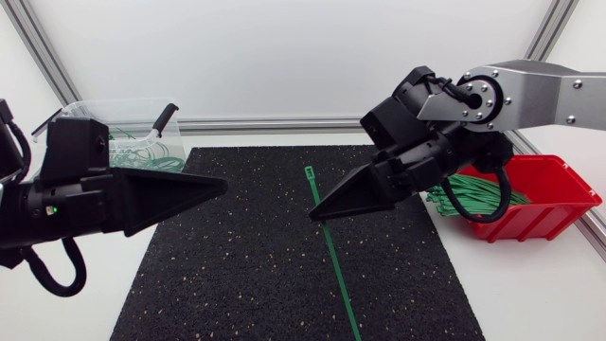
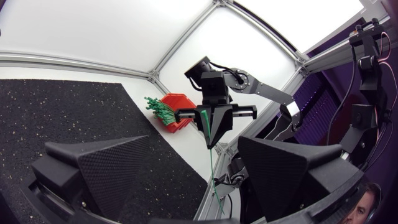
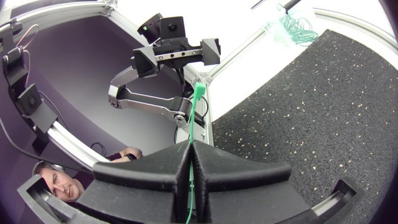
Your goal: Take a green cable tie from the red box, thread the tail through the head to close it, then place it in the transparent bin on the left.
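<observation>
My right pincer is pinching the slim green cable tie near its square head, between matte wedge fingers, over the speckled black mat; my left pincer is standing agape.

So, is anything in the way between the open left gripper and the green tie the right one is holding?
Nothing visible. The left gripper faces the cable tie, which is pinched in the right gripper, with only open air above the black mat between them.
</observation>
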You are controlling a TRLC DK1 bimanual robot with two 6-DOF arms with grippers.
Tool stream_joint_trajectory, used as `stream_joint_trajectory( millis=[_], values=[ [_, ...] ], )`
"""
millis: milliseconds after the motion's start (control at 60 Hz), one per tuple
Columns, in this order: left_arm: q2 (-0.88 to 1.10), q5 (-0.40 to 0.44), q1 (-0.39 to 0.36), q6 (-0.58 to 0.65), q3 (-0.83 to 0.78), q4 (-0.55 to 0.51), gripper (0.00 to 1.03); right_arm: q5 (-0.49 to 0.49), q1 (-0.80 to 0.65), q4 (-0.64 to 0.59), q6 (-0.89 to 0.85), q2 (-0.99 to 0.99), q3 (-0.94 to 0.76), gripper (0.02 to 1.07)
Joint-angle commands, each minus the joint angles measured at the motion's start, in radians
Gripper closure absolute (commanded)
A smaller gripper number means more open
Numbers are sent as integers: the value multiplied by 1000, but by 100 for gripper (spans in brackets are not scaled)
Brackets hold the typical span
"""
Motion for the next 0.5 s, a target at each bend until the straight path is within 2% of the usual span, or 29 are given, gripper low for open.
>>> stream_joint_trajectory(
  millis=[0,150,250,483],
  values=[
    [38,20,-42,-54,50,31,4,-29,3,5,-6,23,-26,101],
    [88,19,-96,-115,83,107,4,-54,9,16,-8,25,-46,101],
    [148,20,-107,-193,112,199,4,-74,12,22,-6,29,-49,101],
    [262,20,-157,-212,141,267,4,-111,7,25,23,51,-17,101]
  ],
)
